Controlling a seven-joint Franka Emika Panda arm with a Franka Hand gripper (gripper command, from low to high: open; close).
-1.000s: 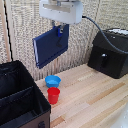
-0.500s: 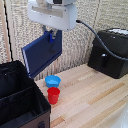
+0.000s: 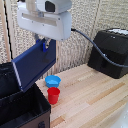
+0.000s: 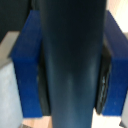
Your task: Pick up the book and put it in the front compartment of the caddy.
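The dark navy book (image 3: 34, 65) hangs tilted in the air, held by its upper edge in my gripper (image 3: 44, 44), which is shut on it. It hovers above the black fabric caddy (image 3: 20, 107) at the exterior view's left, over the caddy's far right part. In the wrist view the book (image 4: 74, 65) fills the middle as a dark upright band between blue finger pads (image 4: 27, 70). The caddy's inner dividers show only dimly, so I cannot pick out the front compartment.
A light blue bowl (image 3: 52, 80) and a red cup (image 3: 53, 95) stand on the wooden table (image 3: 95, 100) just right of the caddy. A black hard-cased machine (image 3: 111, 52) sits at the back right. A wicker wall stands behind.
The arm has carried the book toward the exterior view's left and lower, from above the bowl and cup to above the caddy.
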